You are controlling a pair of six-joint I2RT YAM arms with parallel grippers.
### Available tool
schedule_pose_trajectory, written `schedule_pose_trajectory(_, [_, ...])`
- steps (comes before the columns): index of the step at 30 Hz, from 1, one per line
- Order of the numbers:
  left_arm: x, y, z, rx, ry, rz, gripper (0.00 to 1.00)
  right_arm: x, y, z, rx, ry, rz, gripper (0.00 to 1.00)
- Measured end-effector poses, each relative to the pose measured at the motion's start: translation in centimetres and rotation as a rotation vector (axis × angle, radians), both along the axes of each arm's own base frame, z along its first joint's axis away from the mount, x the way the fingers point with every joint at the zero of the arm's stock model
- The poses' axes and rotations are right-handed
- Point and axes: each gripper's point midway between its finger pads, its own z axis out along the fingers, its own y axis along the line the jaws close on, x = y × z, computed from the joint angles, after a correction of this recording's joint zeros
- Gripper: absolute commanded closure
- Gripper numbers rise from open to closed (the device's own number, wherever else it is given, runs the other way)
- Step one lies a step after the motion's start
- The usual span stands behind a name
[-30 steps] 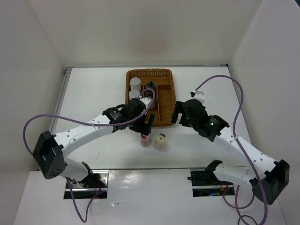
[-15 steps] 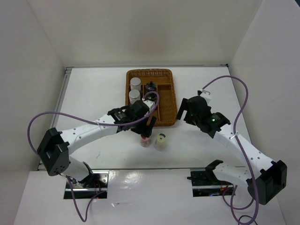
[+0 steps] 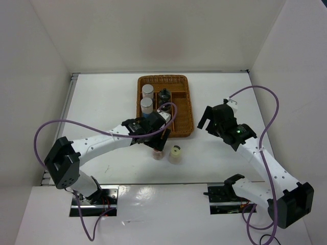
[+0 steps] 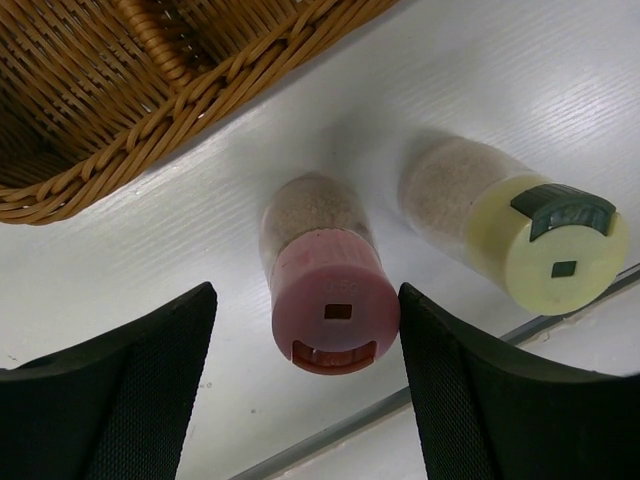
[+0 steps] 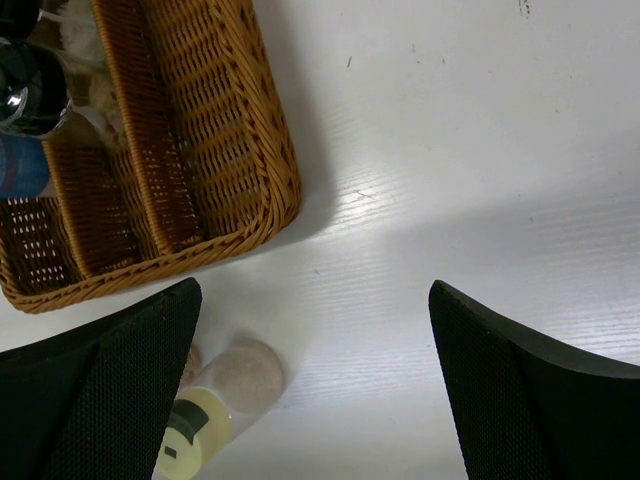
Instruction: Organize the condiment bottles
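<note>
The pink-capped bottle (image 3: pixel 158 152) stands on the table just in front of the wicker basket (image 3: pixel 184 104). My left gripper (image 3: pixel 157 141) is open right above it. In the left wrist view its fingers straddle the pink cap (image 4: pixel 335 315), the right finger (image 4: pixel 480 400) close to the cap. The pale-yellow-capped bottle (image 3: pixel 175 153) stands beside it, to the right (image 4: pixel 560 245). Two silver-lidded bottles (image 3: pixel 147 90) (image 3: pixel 146 103) and a dark-capped one (image 3: pixel 164 95) stand in the basket. My right gripper (image 3: pixel 211 118) is open and empty, right of the basket (image 5: pixel 312 290).
The basket's near rim (image 4: pixel 150 110) lies close behind the two standing bottles. The right wrist view shows the basket corner (image 5: pixel 250 200) and the yellow-capped bottle (image 5: pixel 200 425) at lower left. White walls enclose the table on three sides.
My left gripper has moved down over the pink-capped bottle. My right arm has drawn back to the right, away from the basket.
</note>
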Motion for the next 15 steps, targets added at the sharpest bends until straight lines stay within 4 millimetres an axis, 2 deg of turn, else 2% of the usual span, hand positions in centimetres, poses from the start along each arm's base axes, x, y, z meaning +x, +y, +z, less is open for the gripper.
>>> schedule_pose_trajectory(7, [-0.3, -0.1, -1.6, 0.038, 0.030, -0.010, 0.32, -0.1, 0.2, -0.1, 0.007, 0.006, 0.007, 0.01])
schedule_pose_trajectory(9, [-0.4, -0.2, -1.6, 0.041, 0.031, -0.012, 0.42, -0.1, 0.2, -0.1, 0.009, 0.004, 0.009, 0.01])
schedule_pose_trajectory(15, [-0.5, -0.3, -1.5, 0.044, 0.025, -0.017, 0.60, -0.2, 0.3, 0.0, 0.015, 0.003, 0.014, 0.01])
